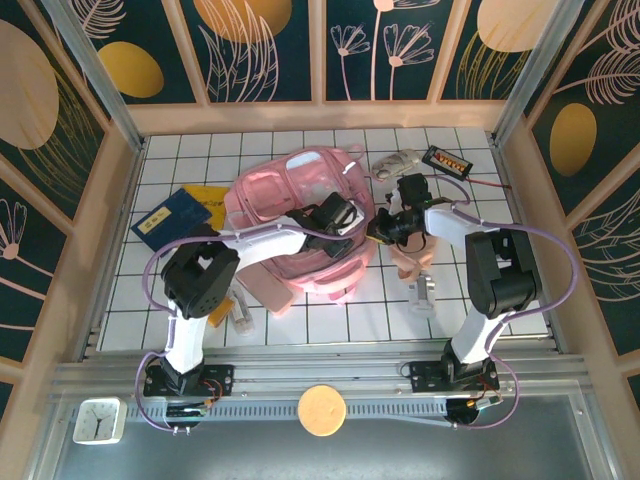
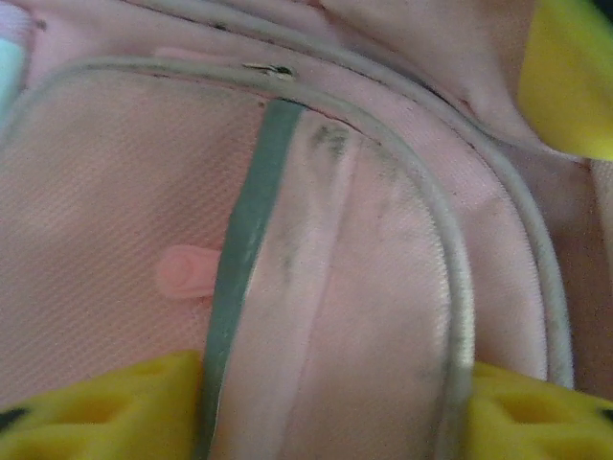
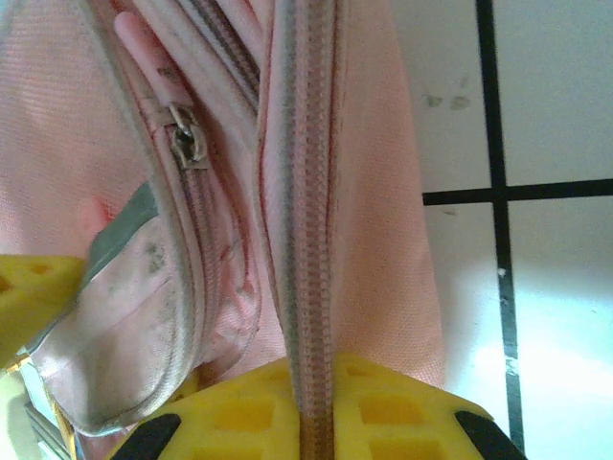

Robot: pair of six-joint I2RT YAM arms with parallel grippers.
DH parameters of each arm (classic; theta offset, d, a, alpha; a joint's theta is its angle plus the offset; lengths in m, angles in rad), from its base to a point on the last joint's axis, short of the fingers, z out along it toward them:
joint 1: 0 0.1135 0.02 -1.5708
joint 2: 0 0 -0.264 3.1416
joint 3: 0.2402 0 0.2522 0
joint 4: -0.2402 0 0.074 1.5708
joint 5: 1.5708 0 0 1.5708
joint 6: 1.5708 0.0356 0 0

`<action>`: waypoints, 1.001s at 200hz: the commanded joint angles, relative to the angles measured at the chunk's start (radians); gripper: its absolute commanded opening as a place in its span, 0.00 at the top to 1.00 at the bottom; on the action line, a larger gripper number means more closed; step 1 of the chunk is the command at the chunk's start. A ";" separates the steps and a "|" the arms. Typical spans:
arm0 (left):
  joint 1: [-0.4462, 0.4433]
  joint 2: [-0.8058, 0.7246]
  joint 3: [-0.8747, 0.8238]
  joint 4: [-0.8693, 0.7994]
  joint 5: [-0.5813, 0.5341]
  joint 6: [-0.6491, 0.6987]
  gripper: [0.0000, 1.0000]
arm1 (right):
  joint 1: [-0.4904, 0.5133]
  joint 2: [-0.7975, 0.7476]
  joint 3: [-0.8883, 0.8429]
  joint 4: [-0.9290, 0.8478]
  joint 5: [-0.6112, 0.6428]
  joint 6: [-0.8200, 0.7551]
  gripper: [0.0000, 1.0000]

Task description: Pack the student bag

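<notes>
The student bag (image 1: 290, 200), a big soft pink backpack, lies in the middle of the tiled table. My left gripper (image 1: 340, 215) rests on its upper right part. In the left wrist view the yellow fingers (image 2: 96, 407) press on either side of a bulging fold of the front pocket (image 2: 364, 287), which has grey piping and a reflective strip (image 2: 244, 240). My right gripper (image 1: 385, 228) is at the bag's right edge. There its jaws (image 3: 316, 383) are shut on the pink zipper band (image 3: 305, 192). A metal zipper pull (image 3: 187, 144) hangs left of the band.
A blue book (image 1: 170, 218) and a yellow sheet (image 1: 208, 195) lie left of the bag. A grey cloth pouch and a black case (image 1: 447, 160) sit at the back right. A beige pouch (image 1: 408, 262) lies under the right arm. Wooden walls (image 1: 115, 200) ring the table.
</notes>
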 commanded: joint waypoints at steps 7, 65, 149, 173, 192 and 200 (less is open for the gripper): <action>0.003 0.036 0.056 -0.077 -0.036 -0.001 0.97 | 0.027 -0.032 -0.013 0.024 -0.056 0.007 0.88; 0.008 -0.209 -0.019 -0.086 -0.066 0.079 1.00 | -0.006 -0.171 -0.034 0.060 -0.007 -0.044 0.53; 0.120 -0.550 -0.269 0.009 0.238 0.296 1.00 | -0.114 -0.508 -0.248 0.548 -0.252 -0.586 0.30; 0.122 -0.647 -0.378 0.115 0.245 0.391 1.00 | -0.101 -0.436 -0.186 0.312 -0.342 -0.937 0.34; 0.130 -0.680 -0.420 0.144 0.222 0.417 1.00 | -0.072 -0.359 -0.154 0.176 -0.299 -1.129 0.38; 0.135 -0.686 -0.427 0.141 0.221 0.421 1.00 | -0.065 -0.334 -0.156 0.157 -0.286 -1.179 0.39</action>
